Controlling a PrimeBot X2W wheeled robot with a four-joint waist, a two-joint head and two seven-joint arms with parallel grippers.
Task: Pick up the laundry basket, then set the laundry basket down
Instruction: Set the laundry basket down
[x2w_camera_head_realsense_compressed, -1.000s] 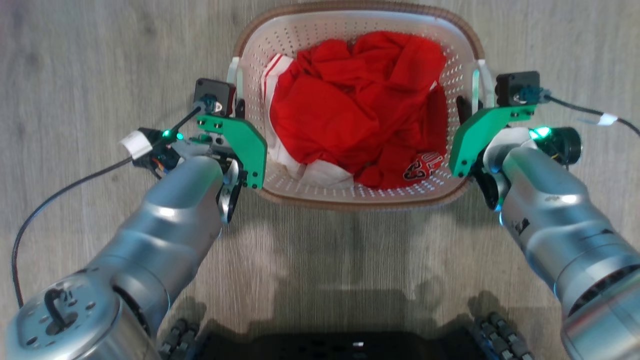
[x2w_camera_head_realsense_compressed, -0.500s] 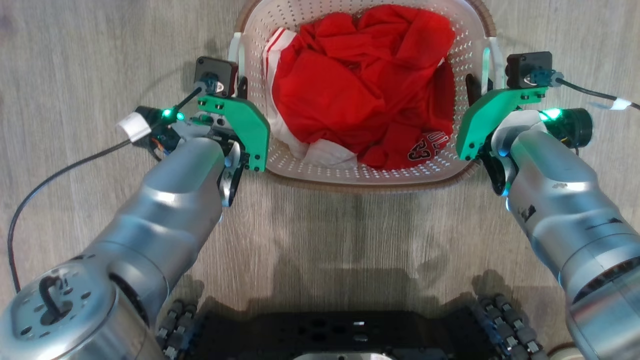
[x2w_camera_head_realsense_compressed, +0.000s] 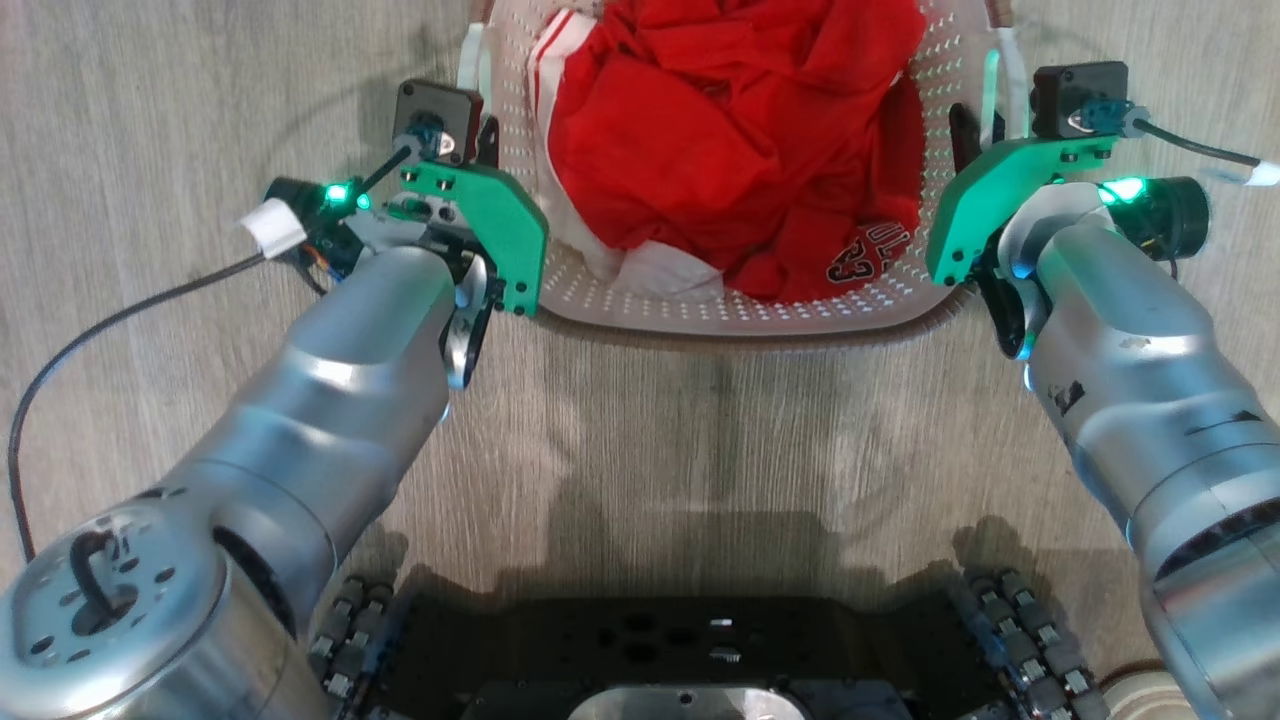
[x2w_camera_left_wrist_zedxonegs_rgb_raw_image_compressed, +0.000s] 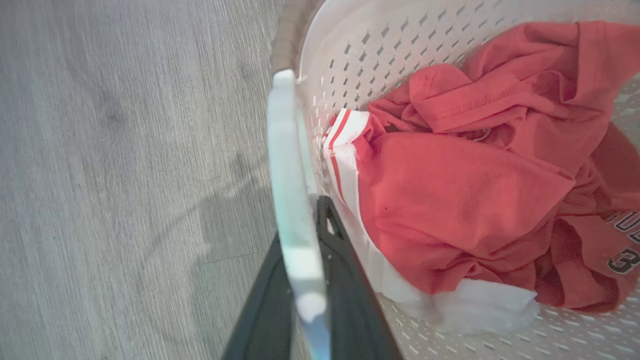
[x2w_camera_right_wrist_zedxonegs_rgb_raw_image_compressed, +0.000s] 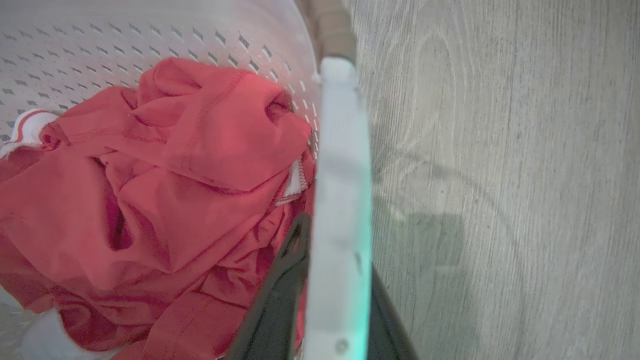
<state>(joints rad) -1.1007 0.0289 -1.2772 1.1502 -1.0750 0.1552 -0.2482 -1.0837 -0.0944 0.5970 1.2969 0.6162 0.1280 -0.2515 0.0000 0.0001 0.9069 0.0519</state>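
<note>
Laundry basket looked larger than second ago, but you were lowering it. Left gripper clenched left handle, right gripper clenched right handle. Set-down remained.

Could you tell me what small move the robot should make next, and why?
Probably finish lowering both arms together, slowly and level, then open both grippers: the left gripper and right gripper each hold a white handle of the laundry basket between their fingers, and the loose red clothes could shift if it tilts.
</note>
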